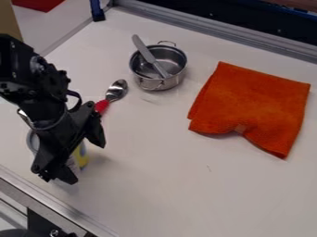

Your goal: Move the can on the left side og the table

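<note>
The can (pixel 81 159) is found at eight o'clock on the table (pixel 161 190), near the edge, so the left side asked for is, it may be judged, already reached. The gripper (pixel 86 163) is hung over it at the same hour, its fingers set wide, with a part of the can seen between them; whether the can is touched by either pad cannot be told. By such a spread, room is left for the can's body, which suits a grasp about to be made as well as a letting-go. The can's pale rim shows on the nine o'clock side of the gripper, but much of the body is hidden, so its tilt cannot be told. The spoon (pixel 116 90) is laid at ten o'clock, its red handle pointed towards the arm (pixel 38 88); a sideways sweep there could catch it, so a straight lift is called for once the can is let go. The pot (pixel 177 59) is stood at twelve o'clock, and by its wall the knife (pixel 143 48) is propped, handle out over the rim. At three o'clock the cloth (pixel 254 102) is spread flat, well apart from the can, where no hindrance to the work is offered.
</note>
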